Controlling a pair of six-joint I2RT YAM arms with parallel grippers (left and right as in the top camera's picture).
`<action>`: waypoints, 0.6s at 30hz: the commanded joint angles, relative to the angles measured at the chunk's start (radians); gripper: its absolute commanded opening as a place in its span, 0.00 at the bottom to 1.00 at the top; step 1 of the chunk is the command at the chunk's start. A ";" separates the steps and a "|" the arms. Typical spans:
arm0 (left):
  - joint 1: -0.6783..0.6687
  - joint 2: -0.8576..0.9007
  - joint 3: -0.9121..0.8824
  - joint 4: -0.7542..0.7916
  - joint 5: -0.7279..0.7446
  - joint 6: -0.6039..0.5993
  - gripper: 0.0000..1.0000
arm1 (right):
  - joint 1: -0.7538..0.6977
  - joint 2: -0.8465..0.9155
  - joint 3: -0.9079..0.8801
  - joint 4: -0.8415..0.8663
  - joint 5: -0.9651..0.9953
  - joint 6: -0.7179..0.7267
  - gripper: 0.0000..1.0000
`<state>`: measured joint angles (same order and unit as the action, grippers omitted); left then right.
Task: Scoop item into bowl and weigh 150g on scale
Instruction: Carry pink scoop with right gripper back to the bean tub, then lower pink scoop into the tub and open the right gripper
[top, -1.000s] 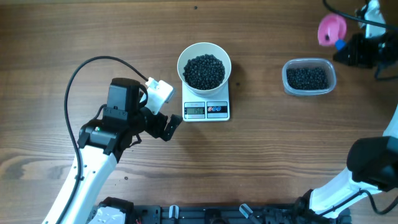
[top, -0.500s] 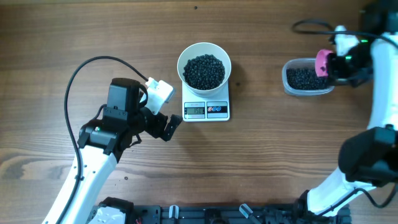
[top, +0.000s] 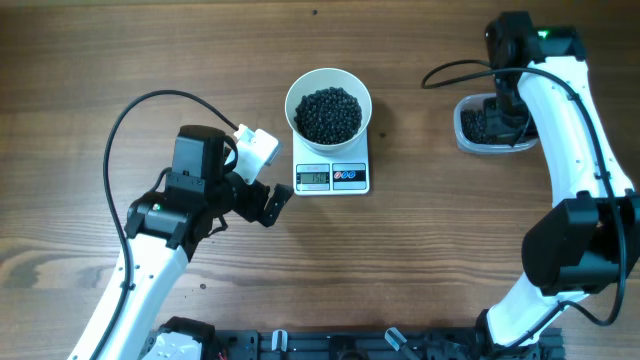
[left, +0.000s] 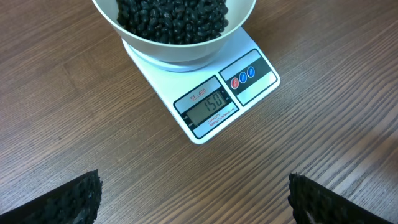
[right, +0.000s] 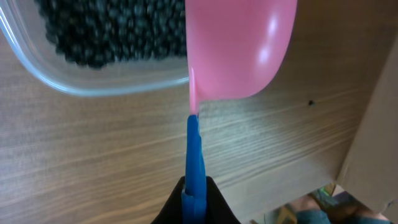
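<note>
Right end effector (right: 194, 194): clamped on scoop (right: 239, 50) handle — head over tub (right: 93, 84) rim.
Left end effector (left: 196, 202): wide open, empty, nearer scale (left: 208, 106).

Wooden table (top: 100, 60) with white scale (top: 332, 177) and clear tub (top: 461, 134), well apart

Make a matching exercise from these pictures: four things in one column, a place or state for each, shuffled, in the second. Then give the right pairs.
Things:
1. bowl
2. scale
3. scoop
4. left gripper

Places and states:
A. open, holding nothing
B. stands on the scale, filled with black beads
C. display reads 150
D. gripped by its blue handle, at the rim of the tub

Pairs: 1-B; 2-C; 3-D; 4-A
</note>
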<state>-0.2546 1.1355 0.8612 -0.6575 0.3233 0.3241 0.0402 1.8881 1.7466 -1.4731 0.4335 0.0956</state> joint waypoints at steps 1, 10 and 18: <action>-0.003 0.008 -0.010 0.002 0.016 0.002 1.00 | -0.002 -0.014 -0.004 0.013 0.016 0.046 0.04; -0.003 0.008 -0.010 0.002 0.016 0.002 1.00 | -0.130 -0.014 -0.010 0.106 -0.634 -0.008 0.04; -0.003 0.008 -0.010 0.002 0.016 0.002 1.00 | -0.227 -0.014 -0.106 0.184 -0.898 -0.032 0.04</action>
<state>-0.2546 1.1355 0.8612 -0.6575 0.3233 0.3241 -0.1596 1.8881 1.6745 -1.3205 -0.2764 0.0814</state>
